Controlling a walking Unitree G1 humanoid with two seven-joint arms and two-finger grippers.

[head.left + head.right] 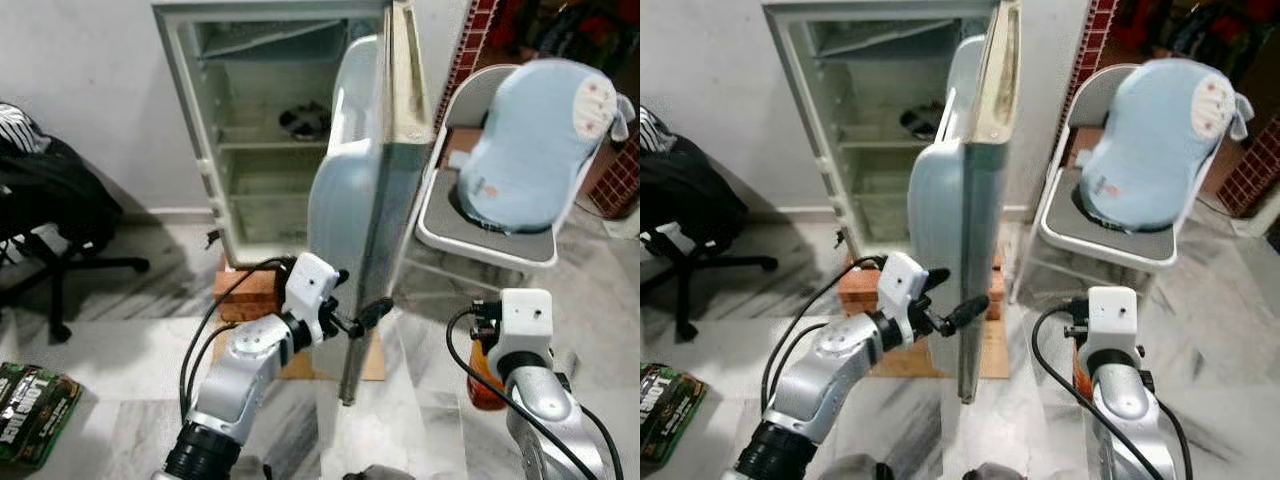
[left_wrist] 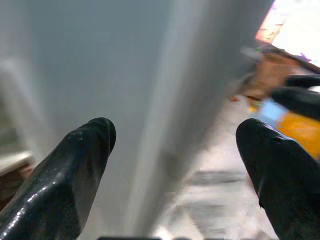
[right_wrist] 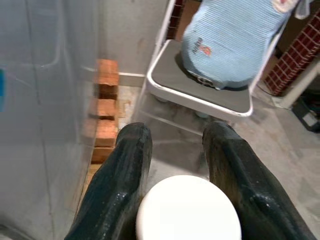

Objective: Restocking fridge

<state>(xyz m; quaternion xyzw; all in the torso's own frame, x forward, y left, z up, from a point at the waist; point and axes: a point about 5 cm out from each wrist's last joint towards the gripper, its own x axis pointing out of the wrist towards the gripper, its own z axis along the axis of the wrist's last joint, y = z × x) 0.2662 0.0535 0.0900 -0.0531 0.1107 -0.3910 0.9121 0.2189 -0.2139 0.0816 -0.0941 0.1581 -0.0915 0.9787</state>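
Right wrist view: right end effector (image 3: 175,150) clamps white-capped bottle (image 3: 187,210); left wrist view: left end effector (image 2: 175,150) spread beside fridge door (image 1: 365,200)

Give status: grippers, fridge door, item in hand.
Left gripper open at fridge door edge, door ajar. Right gripper shut on white-capped orange bottle. Door stands between bottle and shelves.

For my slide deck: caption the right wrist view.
Right gripper clamps a white-capped bottle beside the open fridge door, facing a folding chair.
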